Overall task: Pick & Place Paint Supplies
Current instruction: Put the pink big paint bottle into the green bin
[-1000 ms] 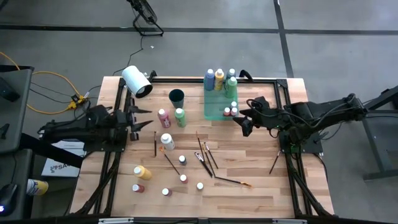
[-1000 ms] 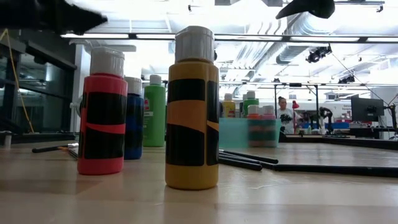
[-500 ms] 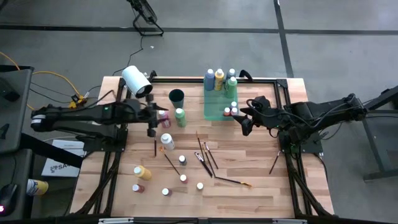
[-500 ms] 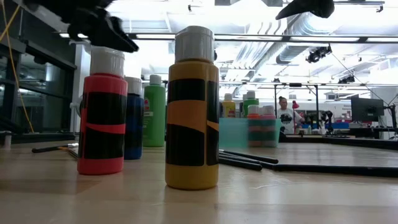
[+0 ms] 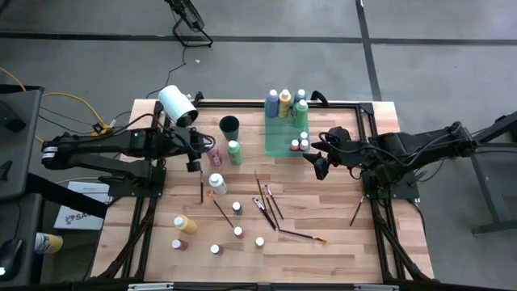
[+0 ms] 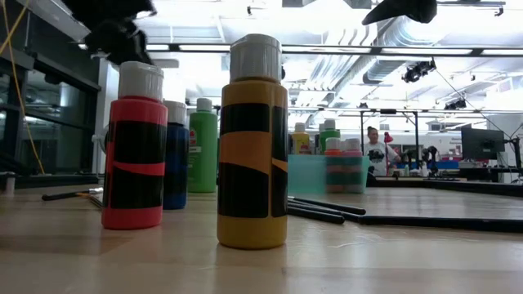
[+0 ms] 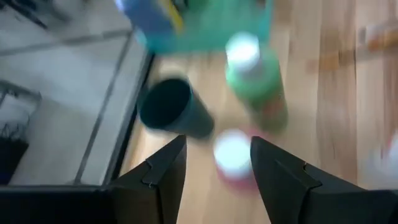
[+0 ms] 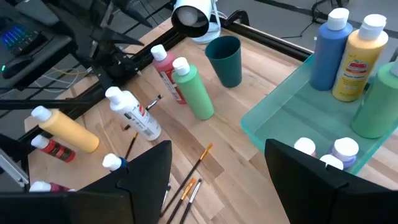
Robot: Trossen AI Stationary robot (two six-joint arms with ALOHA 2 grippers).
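Note:
Paint bottles lie and stand across the wooden table: a pink one [image 5: 212, 152], a green one [image 5: 233, 151], a white one [image 5: 216, 183], a yellow one [image 5: 184, 223] and a red one [image 5: 178, 244]. Thin brushes [image 5: 266, 206] lie near the middle. My left gripper [image 5: 196, 158] hovers open above the pink bottle, whose white cap [image 7: 233, 154] shows between the fingers in the blurred left wrist view. My right gripper [image 5: 317, 166] hangs open beside the green tray [image 5: 279, 141], with nothing between its fingers [image 8: 149, 168].
The tray [image 8: 280, 118] holds several upright bottles. A dark cup [image 5: 229, 126] and a white lamp [image 5: 177, 105] stand at the far left. One brush [image 5: 356, 212] lies by the right rail. A black frame runs round the table's edge.
My left arm has swung out from the table's left edge toward the pink bottle, sinking a little, and its gripper has tipped from level to slanting down. My right arm has kept still.

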